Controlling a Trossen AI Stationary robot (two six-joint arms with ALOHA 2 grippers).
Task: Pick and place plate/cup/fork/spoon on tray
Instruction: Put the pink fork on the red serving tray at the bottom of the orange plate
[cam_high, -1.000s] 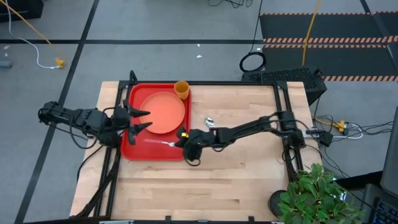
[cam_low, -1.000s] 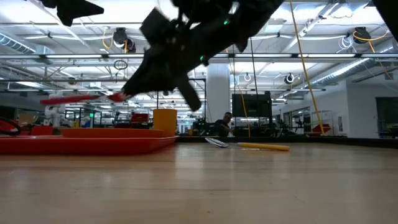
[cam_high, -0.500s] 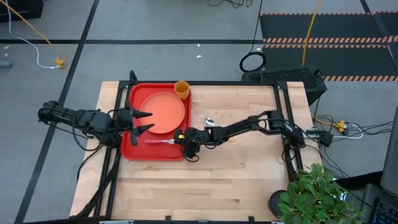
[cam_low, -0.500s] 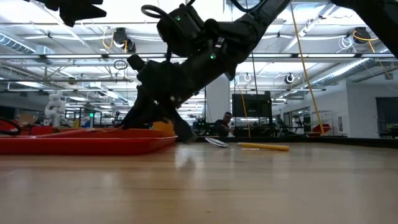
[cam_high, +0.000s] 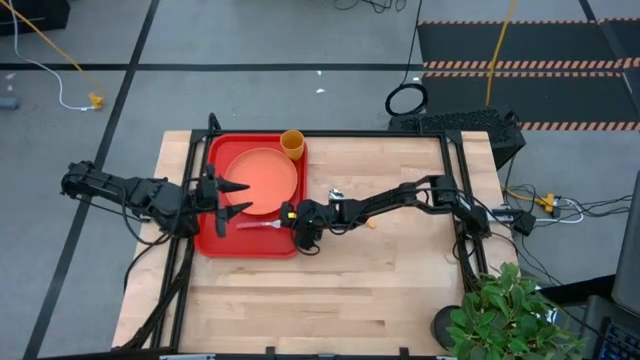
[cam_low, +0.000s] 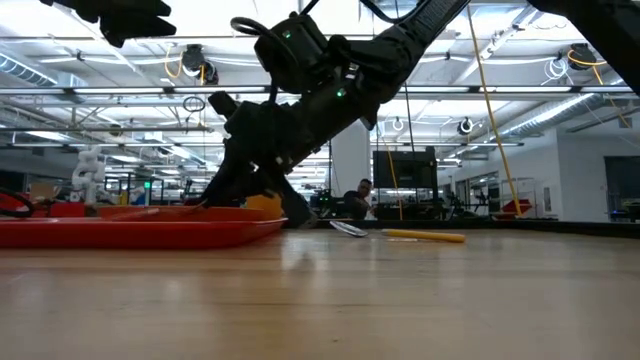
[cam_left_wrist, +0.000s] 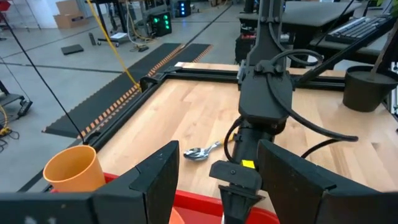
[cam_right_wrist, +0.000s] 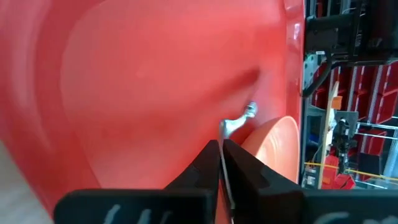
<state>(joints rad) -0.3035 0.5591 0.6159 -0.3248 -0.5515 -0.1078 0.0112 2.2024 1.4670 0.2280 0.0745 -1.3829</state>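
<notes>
Your right gripper (cam_high: 292, 217) sits low over the near right corner of the tray (cam_high: 210, 243), fingers pinched on the fork (cam_high: 258, 224), which lies flat on the tray floor and points away from the gripper toward your left one. In the right wrist view the fingertips (cam_right_wrist: 219, 160) are closed on the metal shank, the handle running on beyond them beside the plate (cam_right_wrist: 273, 149). The plate (cam_high: 262, 181) fills the tray's far half, leaving only the narrow near strip where the fork rests. The cup (cam_high: 292, 144) stands at the tray's far right corner. The spoon (cam_high: 338, 195) lies on bare wood just behind your right wrist, off the tray. Your left gripper (cam_high: 232, 198) hovers over the tray's left rim, fingers spread wide and holding nothing. Open table stretches to the right and near side of the right arm. Against a second ago, the fork has gone from raised in the air to down on the tray.
</notes>
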